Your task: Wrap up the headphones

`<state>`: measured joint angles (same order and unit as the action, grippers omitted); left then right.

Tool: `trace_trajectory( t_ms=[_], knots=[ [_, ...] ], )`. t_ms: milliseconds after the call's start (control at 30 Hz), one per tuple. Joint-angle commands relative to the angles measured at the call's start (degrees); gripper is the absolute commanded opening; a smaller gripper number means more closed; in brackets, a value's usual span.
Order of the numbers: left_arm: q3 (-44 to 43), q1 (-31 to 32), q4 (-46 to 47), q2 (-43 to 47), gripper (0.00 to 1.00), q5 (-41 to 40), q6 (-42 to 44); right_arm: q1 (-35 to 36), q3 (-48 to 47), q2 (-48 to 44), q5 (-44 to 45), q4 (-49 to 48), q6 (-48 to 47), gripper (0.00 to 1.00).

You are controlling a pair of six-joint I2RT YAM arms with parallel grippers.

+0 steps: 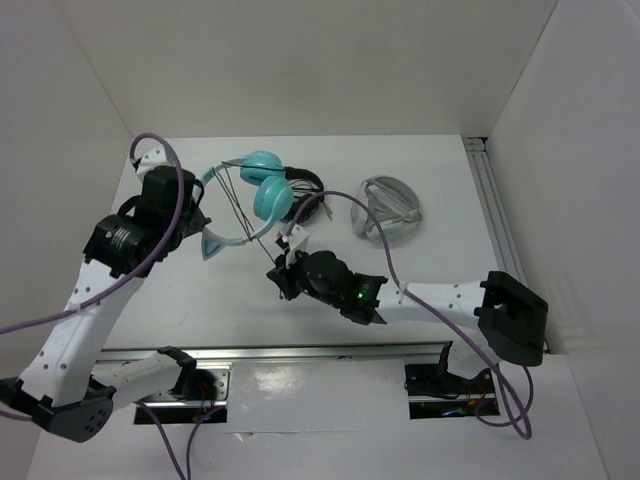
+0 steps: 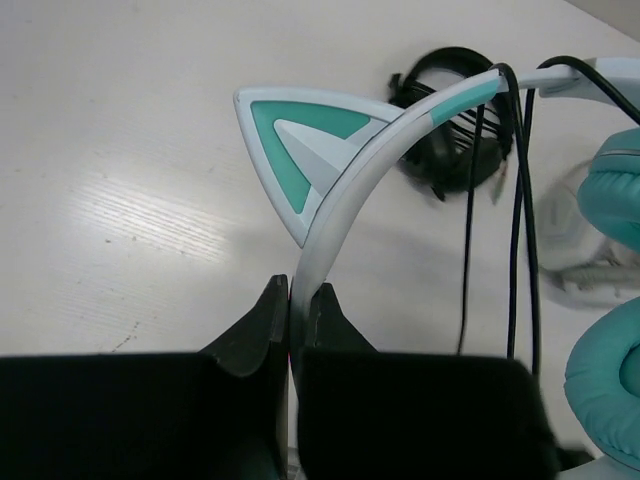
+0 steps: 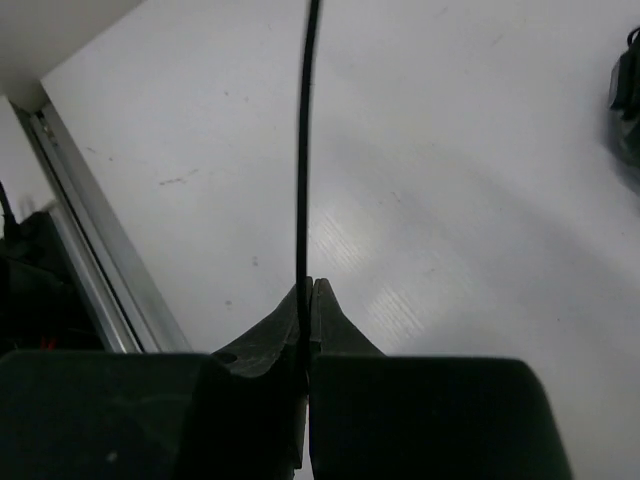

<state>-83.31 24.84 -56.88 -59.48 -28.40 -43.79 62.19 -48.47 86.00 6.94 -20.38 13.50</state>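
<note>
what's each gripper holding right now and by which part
Left gripper: the teal headphones, clamped on the pale headband beside a cat ear. Right gripper: their thin black cable.

Left gripper (image 2: 290, 300) clamps the pale headband (image 2: 345, 190) of the headphones (image 2: 612, 190), just below a teal-centred cat ear (image 2: 295, 135). Black cable (image 2: 518, 230) hangs in strands over the band beside the ear cups (image 2: 610, 375). Black headphones (image 2: 445, 150) lie on the table (image 2: 130, 150) behind.

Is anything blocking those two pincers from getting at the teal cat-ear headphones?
Nothing visible does. The left pincer is shut on the headphones' pale headband, just below a cat ear, and the right pincer pinches their thin black cable. The smaller black headphones and the grey-white headphones lie beyond, not between.
</note>
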Motion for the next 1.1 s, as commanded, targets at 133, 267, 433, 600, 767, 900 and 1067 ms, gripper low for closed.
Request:
trace_trajectory(
  t_ms=[133,267,433,600,767,900,1067],
  knots=[
    [-0.7,-1.6,6.1,-5.6,0.00,-10.3,0.3,20.0,-11.6,-5.8,28.1,15.8,-3.4,0.00],
    [4.2,-0.1,4.9,-6.1,0.00,-12.5,1.2,22.0,-20.5,-4.5,29.4,24.8,-5.0,0.00],
    [10.2,0.4,4.8,-7.1,0.00,-10.1,5.7,22.7,-26.8,-3.1,32.5,35.5,-11.9,0.00],
    [15.3,0.9,7.5,-7.1,0.00,-5.6,9.7,19.9,-31.9,-1.0,29.5,44.2,-17.5,0.01],
    [16.1,0.9,8.1,-6.6,0.00,-3.2,12.4,18.1,-31.9,-0.5,23.3,46.7,-20.4,0.03],
    [16.1,2.7,8.6,-7.1,0.00,-1.9,14.2,20.9,-33.7,1.8,34.2,48.4,-21.1,0.06],
    [17.7,3.7,8.0,-7.8,0.00,-1.9,14.2,22.1,-34.3,1.8,41.4,46.9,-23.1,0.14]
  ],
)
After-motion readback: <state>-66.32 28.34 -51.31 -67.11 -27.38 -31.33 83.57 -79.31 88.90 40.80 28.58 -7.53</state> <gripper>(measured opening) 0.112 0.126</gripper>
